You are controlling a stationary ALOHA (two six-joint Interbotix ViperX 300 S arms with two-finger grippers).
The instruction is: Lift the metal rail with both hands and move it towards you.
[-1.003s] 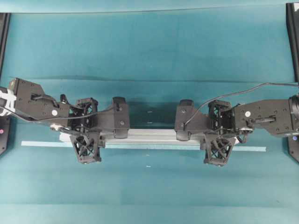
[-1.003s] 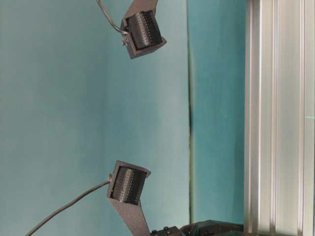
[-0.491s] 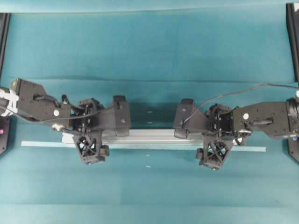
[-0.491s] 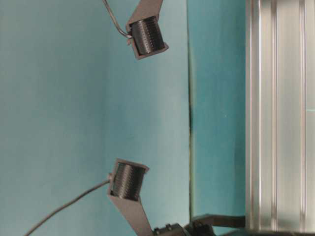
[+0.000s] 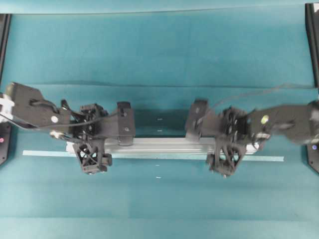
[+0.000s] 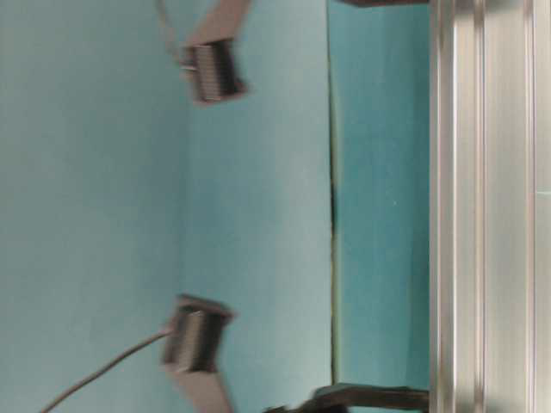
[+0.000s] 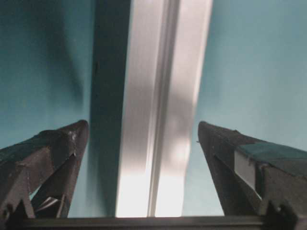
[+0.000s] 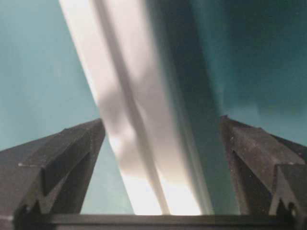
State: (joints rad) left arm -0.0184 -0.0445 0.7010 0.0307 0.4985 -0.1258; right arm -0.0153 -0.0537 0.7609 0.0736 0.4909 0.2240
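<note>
The metal rail point(image 5: 159, 145) lies flat on the teal table, running left to right beside a thin pale tape strip point(image 5: 45, 154). My left gripper point(image 5: 93, 143) stands open over the rail's left part. In the left wrist view the rail point(image 7: 163, 120) passes between the fingers point(image 7: 64, 143) with gaps on both sides. My right gripper point(image 5: 228, 143) stands open over the rail's right part. In the right wrist view the rail point(image 8: 129, 115) runs slanted between the fingers point(image 8: 244, 148), touching neither. The table-level view shows the rail point(image 6: 491, 206) as a grooved silver band.
Black frame posts stand at the far left edge point(image 5: 4, 40) and far right edge point(image 5: 313, 40) of the table. A fold in the teal cloth point(image 5: 159, 85) runs across behind the arms. Two blurred camera housings point(image 6: 207, 73) hang above the table.
Both grippers have opened and let go of the rail, which stays on the table by the tape strip. Both arms are shifting, the right one blurred.
</note>
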